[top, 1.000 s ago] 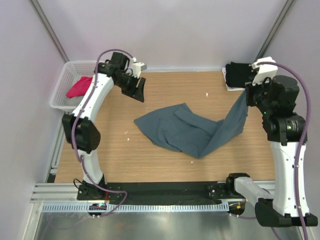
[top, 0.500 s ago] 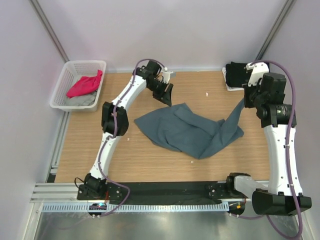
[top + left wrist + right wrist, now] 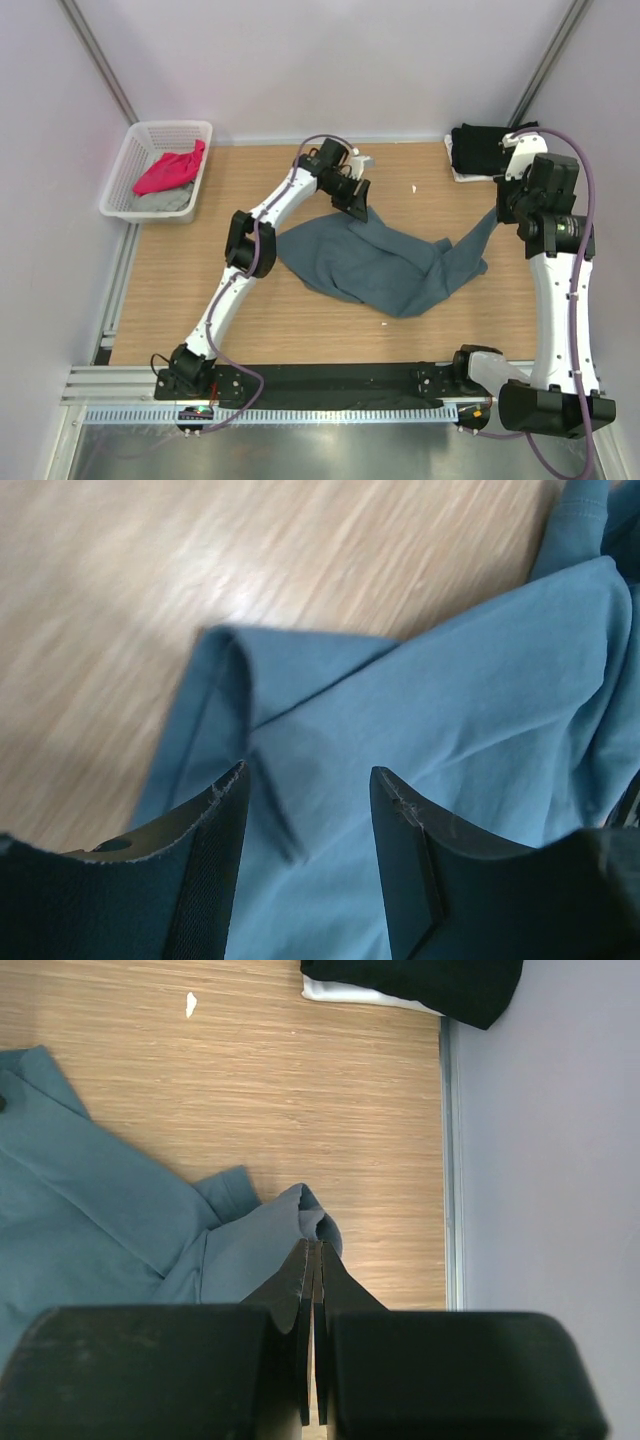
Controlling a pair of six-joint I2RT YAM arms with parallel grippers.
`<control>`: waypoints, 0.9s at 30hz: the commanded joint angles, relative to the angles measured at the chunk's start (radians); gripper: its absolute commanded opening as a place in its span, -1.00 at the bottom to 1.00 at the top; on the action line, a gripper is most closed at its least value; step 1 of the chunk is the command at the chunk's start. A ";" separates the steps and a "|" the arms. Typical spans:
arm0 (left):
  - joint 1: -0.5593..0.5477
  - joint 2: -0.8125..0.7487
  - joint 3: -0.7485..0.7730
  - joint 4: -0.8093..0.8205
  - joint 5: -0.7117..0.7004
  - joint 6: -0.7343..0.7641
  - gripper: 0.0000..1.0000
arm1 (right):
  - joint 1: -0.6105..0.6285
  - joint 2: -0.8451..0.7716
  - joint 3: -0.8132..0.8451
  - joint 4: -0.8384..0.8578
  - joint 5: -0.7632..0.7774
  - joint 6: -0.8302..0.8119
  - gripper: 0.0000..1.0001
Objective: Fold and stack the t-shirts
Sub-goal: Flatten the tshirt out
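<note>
A slate blue-grey t-shirt (image 3: 380, 265) lies crumpled in the middle of the wooden table. My right gripper (image 3: 499, 210) is shut on its right edge and holds that edge lifted, as the right wrist view (image 3: 315, 1245) shows. My left gripper (image 3: 357, 205) is open just above the shirt's far corner; in the left wrist view (image 3: 308, 780) its fingers straddle a fold of the shirt (image 3: 440, 730) without closing on it. A folded black t-shirt (image 3: 478, 150) sits on light cloth at the back right. A magenta-pink t-shirt (image 3: 165, 170) lies on a light grey one (image 3: 165, 200) in the basket.
A white plastic mesh basket (image 3: 135, 150) stands at the back left corner. Pale walls and metal posts enclose the table on three sides. A black rail (image 3: 340, 380) runs along the near edge. A small white scrap (image 3: 414, 188) lies on the wood.
My left arm has swung from near the basket rightwards and down to the shirt's far corner. My right gripper has lowered a little with the shirt's edge still in it.
</note>
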 commanded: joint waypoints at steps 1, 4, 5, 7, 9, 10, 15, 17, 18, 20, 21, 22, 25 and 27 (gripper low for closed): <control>-0.035 0.034 0.055 0.057 0.036 -0.021 0.05 | -0.022 -0.020 0.009 0.012 -0.022 0.007 -0.98; -0.041 0.062 0.072 0.071 0.035 -0.024 0.04 | -0.037 -0.018 0.011 0.003 -0.031 0.012 -0.97; -0.041 0.065 0.072 0.073 0.032 -0.026 0.04 | -0.043 -0.020 0.009 0.003 -0.034 0.013 -0.98; -0.039 0.073 0.073 0.073 0.027 -0.024 0.03 | -0.051 -0.021 0.006 -0.002 -0.037 0.015 -0.98; -0.039 0.071 0.075 0.076 0.022 -0.026 0.00 | -0.061 -0.024 -0.001 0.001 -0.043 0.019 -0.98; -0.039 0.071 0.075 0.079 0.015 -0.027 -0.01 | -0.065 -0.027 -0.005 0.001 -0.047 0.026 -0.98; -0.036 0.067 0.078 0.087 -0.028 -0.024 -0.20 | -0.088 -0.032 -0.026 0.012 -0.065 0.039 -0.98; -0.035 0.062 0.081 0.090 -0.036 -0.018 -0.37 | -0.091 -0.034 -0.031 0.013 -0.065 0.039 -0.98; -0.032 0.061 0.081 0.091 -0.041 -0.017 -0.43 | -0.094 -0.035 -0.034 0.016 -0.065 0.039 -0.97; -0.027 0.055 0.083 0.093 -0.056 -0.009 -0.66 | -0.097 -0.037 -0.040 0.018 -0.067 0.042 -0.98; -0.026 0.051 0.084 0.094 -0.062 -0.007 -0.77 | -0.101 -0.038 -0.043 0.019 -0.068 0.044 -0.98; -0.026 0.048 0.084 0.102 -0.068 -0.007 -0.87 | -0.103 -0.040 -0.046 0.019 -0.071 0.046 -0.97; -0.021 0.009 0.043 0.155 -0.093 -0.006 -1.00 | -0.112 -0.046 -0.054 0.021 -0.074 0.049 -0.97; -0.015 -0.051 -0.023 0.226 -0.099 -0.009 -1.00 | -0.114 -0.047 -0.057 0.024 -0.074 0.047 -0.98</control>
